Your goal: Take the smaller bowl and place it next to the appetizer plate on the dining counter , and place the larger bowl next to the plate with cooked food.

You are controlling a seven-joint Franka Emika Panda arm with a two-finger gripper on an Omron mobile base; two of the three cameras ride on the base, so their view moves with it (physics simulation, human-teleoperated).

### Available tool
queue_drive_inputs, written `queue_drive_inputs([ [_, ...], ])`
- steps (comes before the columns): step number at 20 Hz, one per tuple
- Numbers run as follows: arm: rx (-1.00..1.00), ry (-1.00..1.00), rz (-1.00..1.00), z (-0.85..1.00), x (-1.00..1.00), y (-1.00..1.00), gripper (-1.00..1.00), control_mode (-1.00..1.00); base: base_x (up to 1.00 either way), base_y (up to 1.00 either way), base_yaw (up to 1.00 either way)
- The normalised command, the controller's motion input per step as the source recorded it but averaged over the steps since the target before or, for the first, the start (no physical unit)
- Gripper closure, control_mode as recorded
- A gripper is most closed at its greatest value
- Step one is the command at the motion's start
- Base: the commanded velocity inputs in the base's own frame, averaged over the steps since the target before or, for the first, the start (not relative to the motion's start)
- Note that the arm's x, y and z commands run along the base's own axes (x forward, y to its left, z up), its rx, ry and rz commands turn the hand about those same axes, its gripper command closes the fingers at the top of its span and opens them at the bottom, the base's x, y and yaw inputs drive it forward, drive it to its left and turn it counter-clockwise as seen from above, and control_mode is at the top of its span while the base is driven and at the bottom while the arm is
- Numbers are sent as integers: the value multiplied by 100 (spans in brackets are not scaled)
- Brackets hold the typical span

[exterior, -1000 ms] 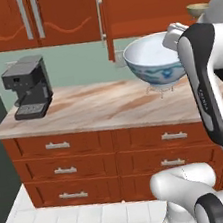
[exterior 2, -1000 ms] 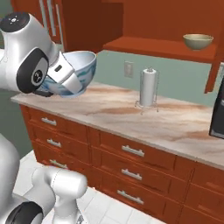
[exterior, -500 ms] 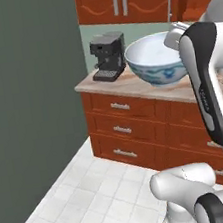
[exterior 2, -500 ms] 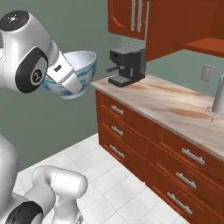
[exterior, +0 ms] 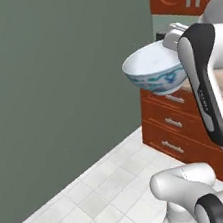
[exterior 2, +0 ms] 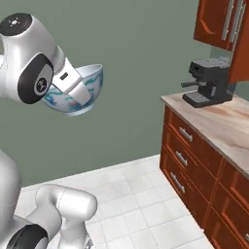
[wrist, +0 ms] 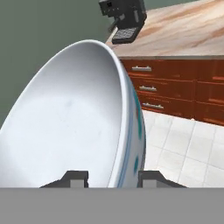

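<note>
Black coffee machine (exterior 2: 208,81) (on counter (exterior 2: 221,121))

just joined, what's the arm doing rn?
The arm is carrying the larger bowl, the white one with blue patterns, up in the air and clear of any surface. The tool is clamped on its rim, one finger inside and one outside. The bowl looks empty. The marble counter with the coffee machine lies off to one side, with tiled floor and a green wall ahead. The bowl is not yet set down anywhere.
</note>
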Motion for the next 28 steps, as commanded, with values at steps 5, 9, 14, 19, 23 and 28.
queue_drive_inputs([
  [5,0,0,0,0,0,0,100,100,0,0,47],
  [9,0,0,0,0,0,0,100,100,0,0,53],
  [14,0,0,0,0,0,0,100,100,0,-3,68],
  [19,0,0,0,0,0,0,100,100,3,-8,76],
  [23,0,0,0,0,0,0,100,100,11,-18,74],
  [28,0,0,0,0,0,0,100,100,4,-32,72],
])
